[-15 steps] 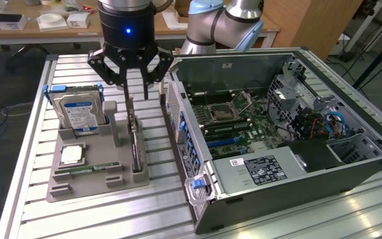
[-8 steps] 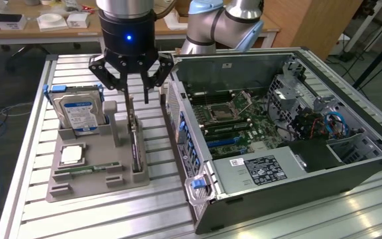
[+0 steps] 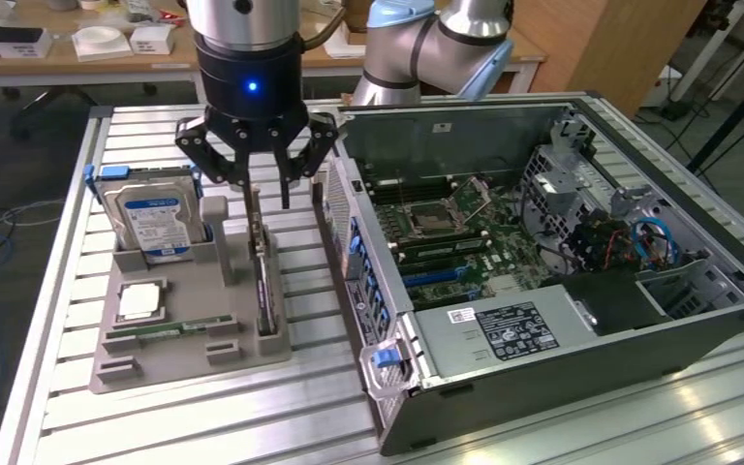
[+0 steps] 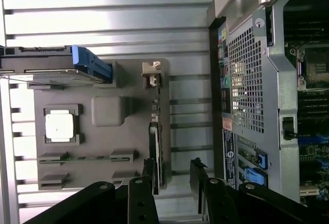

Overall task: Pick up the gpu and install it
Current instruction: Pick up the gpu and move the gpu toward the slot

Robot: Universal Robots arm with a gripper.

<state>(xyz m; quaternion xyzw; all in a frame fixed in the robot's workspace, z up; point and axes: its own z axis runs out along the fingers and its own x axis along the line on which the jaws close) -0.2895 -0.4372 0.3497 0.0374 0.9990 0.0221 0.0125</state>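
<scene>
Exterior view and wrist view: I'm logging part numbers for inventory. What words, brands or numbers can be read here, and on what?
No text reads clearly.
Hard drive label: blue and white, print too small to read.
Power supply label: black with white print, too small.
White sticker beside it: barcode-like marks, unreadable.
Rear panel stickers on the computer case: blurred, unreadable.

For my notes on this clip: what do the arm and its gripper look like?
The arm is silver-grey tubing with a light blue joint cap. The gripper is black: a round body with a small blue light, jointed linkage fingers, and a dark cable by the wrist.
</scene>
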